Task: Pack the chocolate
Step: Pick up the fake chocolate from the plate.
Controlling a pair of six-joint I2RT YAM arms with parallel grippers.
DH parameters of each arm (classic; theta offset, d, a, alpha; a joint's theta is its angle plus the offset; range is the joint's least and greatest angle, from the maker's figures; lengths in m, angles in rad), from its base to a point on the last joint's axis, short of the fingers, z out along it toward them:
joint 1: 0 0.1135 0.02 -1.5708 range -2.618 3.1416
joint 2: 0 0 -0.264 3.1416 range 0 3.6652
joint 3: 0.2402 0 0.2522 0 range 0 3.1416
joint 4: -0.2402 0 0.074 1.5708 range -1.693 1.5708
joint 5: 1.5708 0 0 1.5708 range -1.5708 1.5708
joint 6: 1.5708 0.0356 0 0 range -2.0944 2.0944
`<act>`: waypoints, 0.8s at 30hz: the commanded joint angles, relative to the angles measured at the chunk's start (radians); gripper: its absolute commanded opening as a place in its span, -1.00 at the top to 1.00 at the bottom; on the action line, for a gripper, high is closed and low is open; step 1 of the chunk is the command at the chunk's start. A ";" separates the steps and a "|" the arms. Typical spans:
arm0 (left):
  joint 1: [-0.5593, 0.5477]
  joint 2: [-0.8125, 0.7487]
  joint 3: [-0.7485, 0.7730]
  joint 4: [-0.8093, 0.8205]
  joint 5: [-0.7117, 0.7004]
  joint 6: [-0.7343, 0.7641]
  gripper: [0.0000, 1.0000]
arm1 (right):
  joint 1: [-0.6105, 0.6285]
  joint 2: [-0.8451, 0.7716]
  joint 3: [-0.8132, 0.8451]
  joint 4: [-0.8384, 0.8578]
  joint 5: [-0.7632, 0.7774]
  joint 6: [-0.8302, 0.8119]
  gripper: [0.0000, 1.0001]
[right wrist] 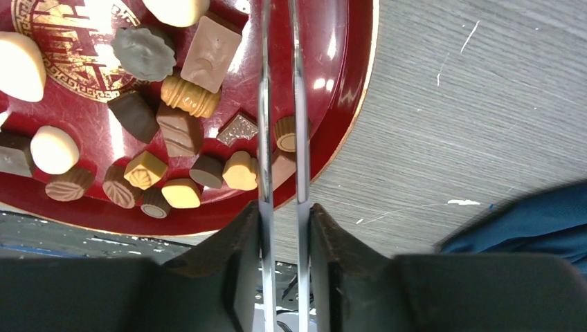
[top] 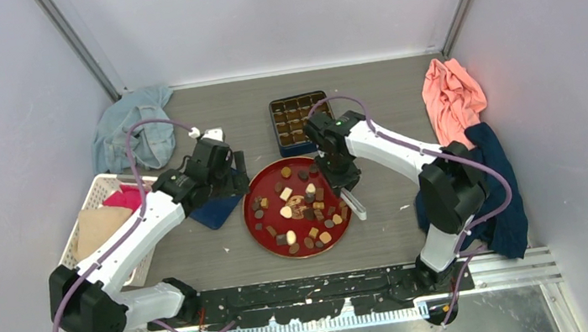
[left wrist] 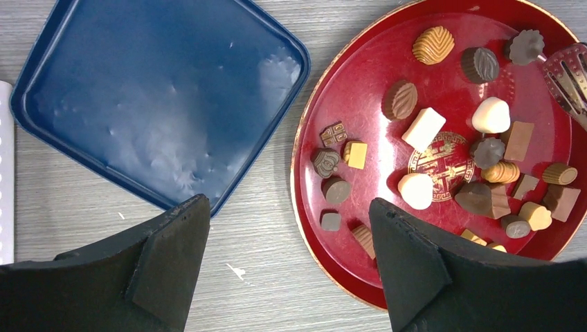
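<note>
Right tool [right wrist: 284, 216] clamps the tongs [right wrist: 264, 104], whose tips are at one dark chocolate [right wrist: 284, 133] near the rim of the red plate [right wrist: 339, 104]; other pieces lie scattered on it. Left tool [left wrist: 287, 211] hangs wide open nearby. Picking is in hand: next, squeeze, lift, carry to the box [top: 300, 119].

A: Right pincer [right wrist: 284, 220]?
B: Clamped on tongs [right wrist: 265, 104]. Blades reach over the red plate [right wrist: 332, 83], their tips at one dark chocolate [right wrist: 285, 135] near its rim. Grey counter [right wrist: 450, 138] beyond.
</note>
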 commanded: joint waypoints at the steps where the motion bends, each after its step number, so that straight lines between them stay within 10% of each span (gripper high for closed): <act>1: 0.006 -0.040 -0.005 0.015 -0.033 -0.006 -0.71 | 0.011 0.002 0.033 0.015 0.019 -0.016 0.42; 15: 0.007 -0.036 -0.003 0.015 -0.030 -0.010 -0.71 | 0.022 -0.010 0.012 0.014 0.007 -0.013 0.67; 24: 0.006 -0.033 -0.003 0.017 -0.026 -0.011 -0.71 | 0.029 -0.012 -0.019 0.018 -0.002 -0.009 0.40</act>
